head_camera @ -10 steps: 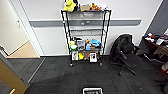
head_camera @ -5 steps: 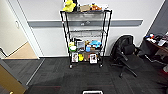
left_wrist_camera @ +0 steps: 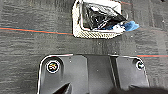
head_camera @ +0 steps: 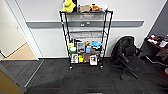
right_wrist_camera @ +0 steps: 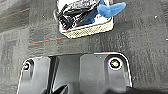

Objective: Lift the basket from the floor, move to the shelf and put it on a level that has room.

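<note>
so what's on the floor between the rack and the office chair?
Nothing. In the head view the stretch between the rack and the office chair is bare dark carpet, with only the white wall behind that gap.

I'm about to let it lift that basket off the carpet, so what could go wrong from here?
The pale woven basket holds a loose black plastic bag and a blue item hanging over its rim; either might spill or snag. The black wire rack has two crowded lower tiers, so only its second tier looks free.
</note>
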